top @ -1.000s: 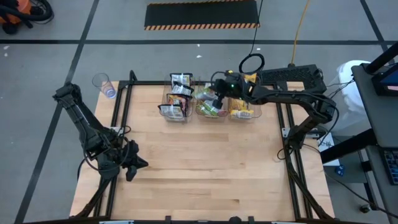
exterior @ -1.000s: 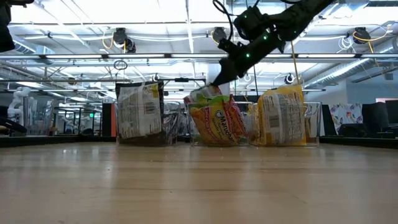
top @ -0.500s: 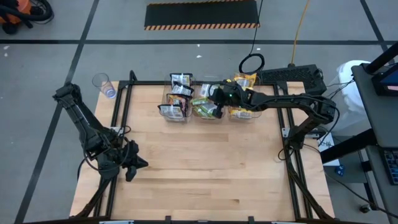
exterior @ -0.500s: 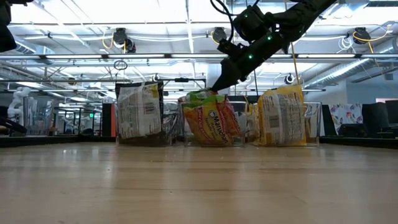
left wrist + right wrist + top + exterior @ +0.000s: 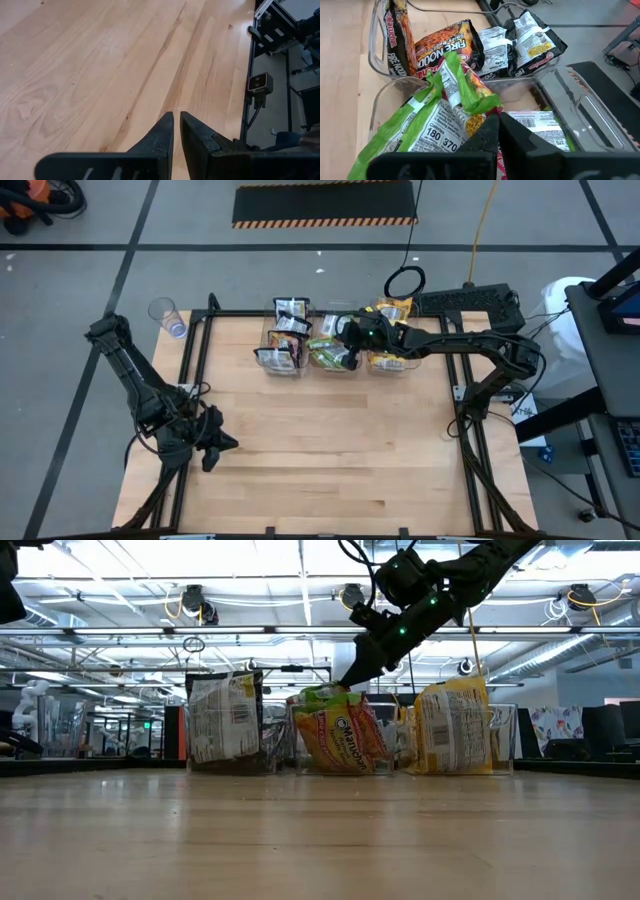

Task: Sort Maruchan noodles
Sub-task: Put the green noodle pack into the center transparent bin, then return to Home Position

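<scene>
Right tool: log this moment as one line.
right tool | shut, over middle bin | green-edged packet below | left tool | idle, near-left table

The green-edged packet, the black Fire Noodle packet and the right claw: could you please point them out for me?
green-edged packet (image 5: 462, 90): right wrist view, crumpled green top edge.
black Fire Noodle packet (image 5: 445, 47): right wrist view, printed front.
right claw (image 5: 496, 131): right wrist view, between its fingertips.
</scene>
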You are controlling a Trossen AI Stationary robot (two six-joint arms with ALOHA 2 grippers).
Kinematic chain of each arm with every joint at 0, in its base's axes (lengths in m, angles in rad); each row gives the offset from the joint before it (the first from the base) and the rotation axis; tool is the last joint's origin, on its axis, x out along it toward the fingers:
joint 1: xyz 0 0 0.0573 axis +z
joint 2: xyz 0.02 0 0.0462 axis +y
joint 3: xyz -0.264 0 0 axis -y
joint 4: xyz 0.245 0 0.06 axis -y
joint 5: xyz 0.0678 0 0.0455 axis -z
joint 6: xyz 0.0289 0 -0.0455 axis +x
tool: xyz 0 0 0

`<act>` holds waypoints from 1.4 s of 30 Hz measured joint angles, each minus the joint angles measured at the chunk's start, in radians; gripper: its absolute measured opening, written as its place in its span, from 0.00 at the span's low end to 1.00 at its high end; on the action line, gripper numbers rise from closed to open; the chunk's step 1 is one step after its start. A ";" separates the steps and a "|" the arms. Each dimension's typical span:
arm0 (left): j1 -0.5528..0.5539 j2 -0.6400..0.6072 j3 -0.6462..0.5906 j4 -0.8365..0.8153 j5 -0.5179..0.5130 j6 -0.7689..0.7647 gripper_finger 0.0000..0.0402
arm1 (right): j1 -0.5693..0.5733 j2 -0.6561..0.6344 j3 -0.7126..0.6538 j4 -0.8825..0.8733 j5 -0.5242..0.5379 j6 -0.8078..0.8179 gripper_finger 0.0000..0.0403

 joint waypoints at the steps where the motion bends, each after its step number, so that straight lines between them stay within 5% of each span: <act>1: 0.000 0.000 0.000 0.001 0.000 0.000 0.09 | 0.000 0.000 0.000 0.001 0.000 0.008 0.02; 11: 0.000 0.000 0.000 0.004 0.001 -0.001 0.09 | 0.001 -0.041 -0.002 -0.005 0.000 -0.006 0.24; 22: 0.000 0.000 0.000 0.003 0.003 0.002 0.09 | 0.034 -0.314 -0.002 -0.042 0.001 -0.032 0.34; 33: 0.000 0.000 0.000 -0.023 -0.004 0.007 0.09 | 0.182 -0.742 -0.001 -0.539 -0.001 0.122 0.32; 42: 0.000 0.000 0.000 -0.023 -0.181 0.075 0.09 | 0.290 -0.969 -0.001 -0.826 0.000 0.228 0.32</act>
